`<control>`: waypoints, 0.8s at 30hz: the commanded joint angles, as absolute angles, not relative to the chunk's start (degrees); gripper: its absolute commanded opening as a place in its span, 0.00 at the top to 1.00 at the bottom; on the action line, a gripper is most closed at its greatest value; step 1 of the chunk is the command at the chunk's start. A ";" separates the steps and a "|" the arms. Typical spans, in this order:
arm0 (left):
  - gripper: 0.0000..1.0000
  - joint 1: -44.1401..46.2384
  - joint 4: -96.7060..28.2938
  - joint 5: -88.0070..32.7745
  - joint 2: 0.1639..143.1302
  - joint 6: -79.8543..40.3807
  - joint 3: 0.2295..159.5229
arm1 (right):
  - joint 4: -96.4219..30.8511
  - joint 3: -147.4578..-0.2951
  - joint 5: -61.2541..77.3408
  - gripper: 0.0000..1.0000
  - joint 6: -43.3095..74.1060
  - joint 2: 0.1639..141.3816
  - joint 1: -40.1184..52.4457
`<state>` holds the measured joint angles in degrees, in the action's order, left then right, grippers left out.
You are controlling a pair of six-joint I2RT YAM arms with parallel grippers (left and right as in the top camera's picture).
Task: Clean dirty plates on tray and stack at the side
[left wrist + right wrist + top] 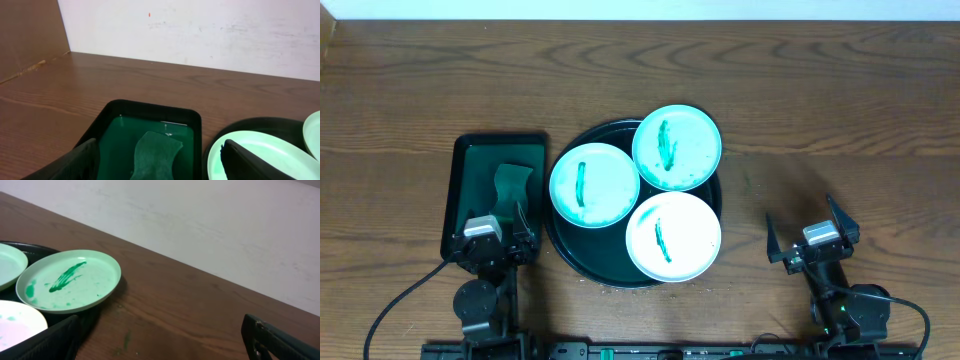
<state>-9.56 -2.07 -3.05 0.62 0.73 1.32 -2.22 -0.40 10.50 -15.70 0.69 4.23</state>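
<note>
Round tray [578, 252] sits mid-table and carries all three, each with a green smear: left plate [593, 186], far plate [677, 147] overhanging the far-right rim, near plate [673, 237] at the near-right edge. Nothing stacked at the side yet. Left gripper [498, 222] has jaws spread and empty, over the near end of the rectangular tray [470, 170] just left of the round tray; green cloth [513, 182] lies in it. Right gripper [807, 225] also spread and empty, above the table [820, 100] right of the round tray
</note>
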 commanded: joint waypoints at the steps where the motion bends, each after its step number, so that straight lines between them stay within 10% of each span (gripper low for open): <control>1: 0.22 -9.41 -3.70 -2.48 0.30 1.45 0.23 | -1.91 -0.32 9.08 0.01 -16.36 0.51 3.31; 24: 0.22 -9.41 -2.72 -1.83 0.30 1.50 1.30 | -0.12 -0.32 2.37 0.01 -16.34 0.51 3.31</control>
